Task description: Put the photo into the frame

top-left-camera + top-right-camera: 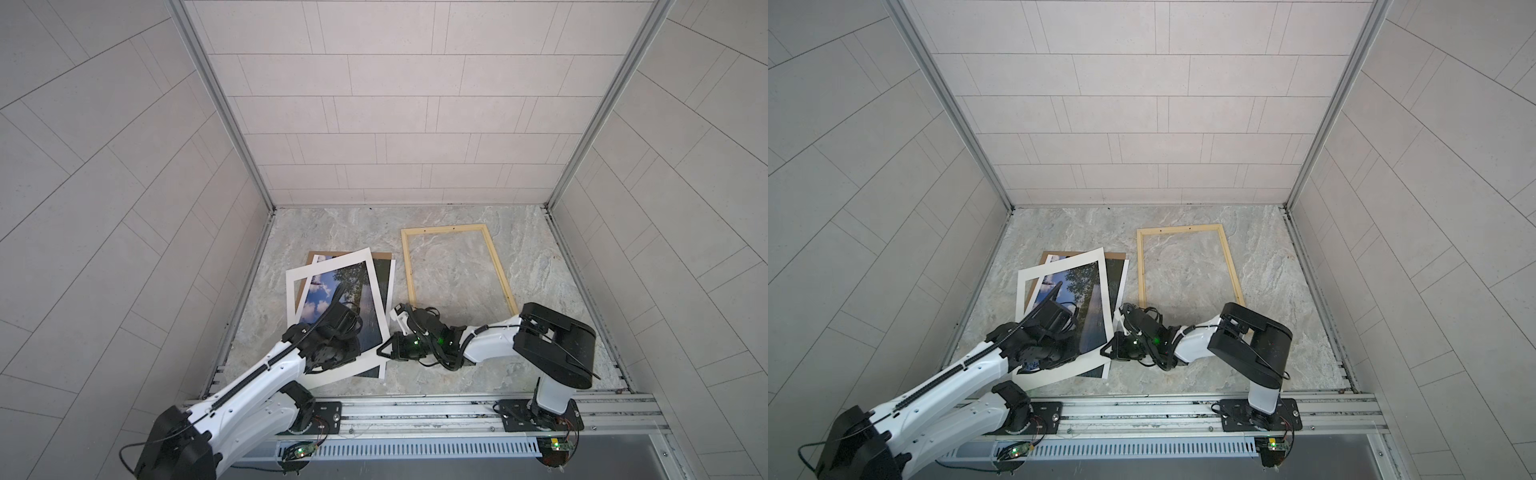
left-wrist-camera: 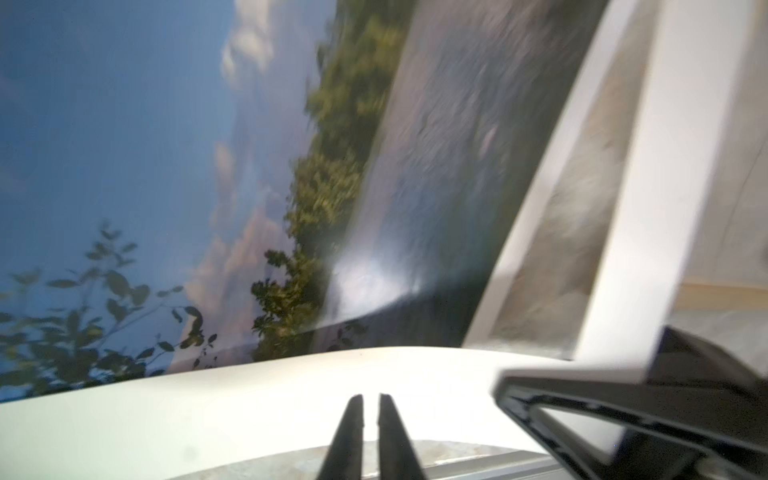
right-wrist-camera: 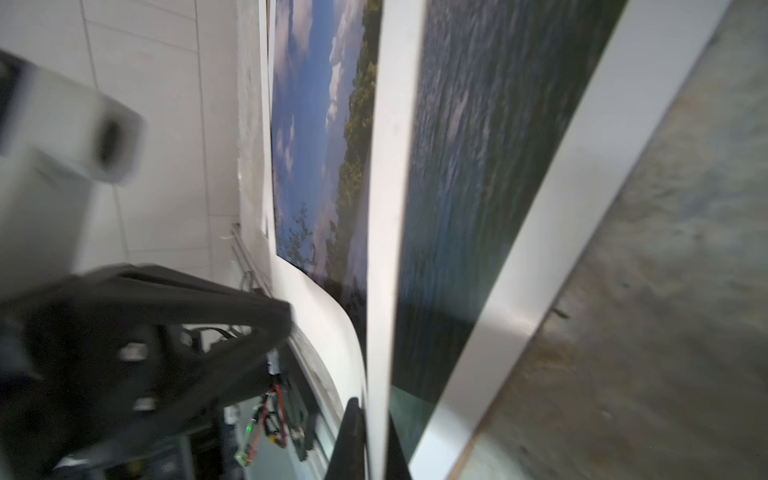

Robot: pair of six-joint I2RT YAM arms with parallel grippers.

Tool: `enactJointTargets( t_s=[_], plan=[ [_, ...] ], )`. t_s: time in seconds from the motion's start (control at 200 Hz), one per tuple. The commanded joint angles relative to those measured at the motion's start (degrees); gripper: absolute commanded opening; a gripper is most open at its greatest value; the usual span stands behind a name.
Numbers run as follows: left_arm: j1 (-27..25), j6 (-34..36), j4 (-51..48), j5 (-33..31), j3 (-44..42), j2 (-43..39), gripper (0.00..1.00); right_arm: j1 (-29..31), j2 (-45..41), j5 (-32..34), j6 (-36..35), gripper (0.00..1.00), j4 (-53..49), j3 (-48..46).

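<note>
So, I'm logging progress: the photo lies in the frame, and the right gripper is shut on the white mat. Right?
Not quite: in both top views the frame is empty, and the photo lies left of it, under the white mat. The right gripper is indeed shut on the mat.

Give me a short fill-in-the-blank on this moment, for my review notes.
The right gripper pinches the ____ mat's edge.
The photo lies ____ the mat.
In both top views, the frame lies to the photo's ____.
The frame is made of pale ____.
Missing words: white; under; right; wood.
</note>
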Motion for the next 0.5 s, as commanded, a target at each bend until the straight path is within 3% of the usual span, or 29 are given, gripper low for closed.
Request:
enactJointTargets(
  t_s=[0.0,0.085,0.25,0.38,0.49],
  plan=[
    [3.1,3.3,-5.1,-3.0,8.2,0.0,0.36,1.8,-6.7,8.1,-10.7,0.00,-14.6,3.4],
    [6.3,6.1,-5.0,-0.2,14.3,4.8,0.46,3.0,-9.1,11.3,-15.2,0.00,-22.0,5.8],
    [7.4,9.1,-5.9,-0.8,25.6,13.7,0.65,5.5,-11.3,17.0,-19.2,0.00,-29.2,7.4],
    [7.7,9.1,-5.4,-2.5,31.1,17.5,0.68,8.1,-12.7,22.6,-22.1,0.00,-35.5,9.8],
    [7.8,10.9,-4.5,-4.4,32.5,18.6,0.71,9.1,-12.7,23.5,-22.3,0.00,-37.9,11.1]
  ],
)
